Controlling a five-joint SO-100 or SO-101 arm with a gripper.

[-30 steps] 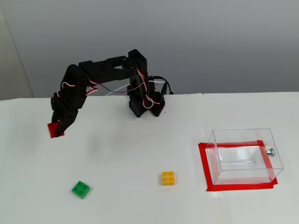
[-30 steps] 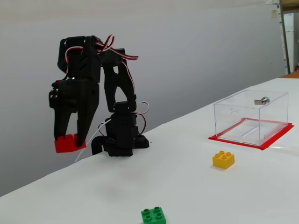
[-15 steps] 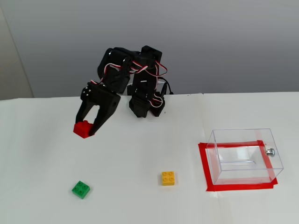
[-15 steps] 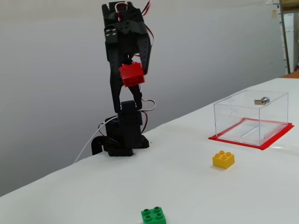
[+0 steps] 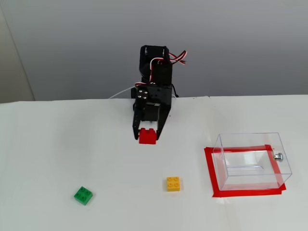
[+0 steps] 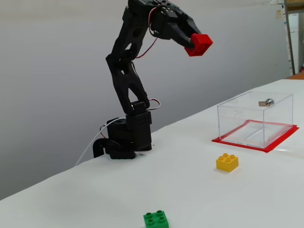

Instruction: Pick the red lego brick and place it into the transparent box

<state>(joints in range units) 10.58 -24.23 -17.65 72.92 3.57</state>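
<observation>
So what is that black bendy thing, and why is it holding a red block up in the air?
That black thing is a small robot arm bolted to a white table. At its end is a gripper with two jaws that pinch things, a bit like fingers. Right now the jaws are squeezing the red lego brick, lifted high above the table.

The two pictures show the same moment from two cameras. One looks down from high up in front, so the arm points toward you. The other sits low beside the table, so you can see how high the brick is.

On the table lie a green brick and a yellow brick. To the right in the high picture stands the transparent box, open on top, with red tape marking its spot. The box looks empty.
</observation>
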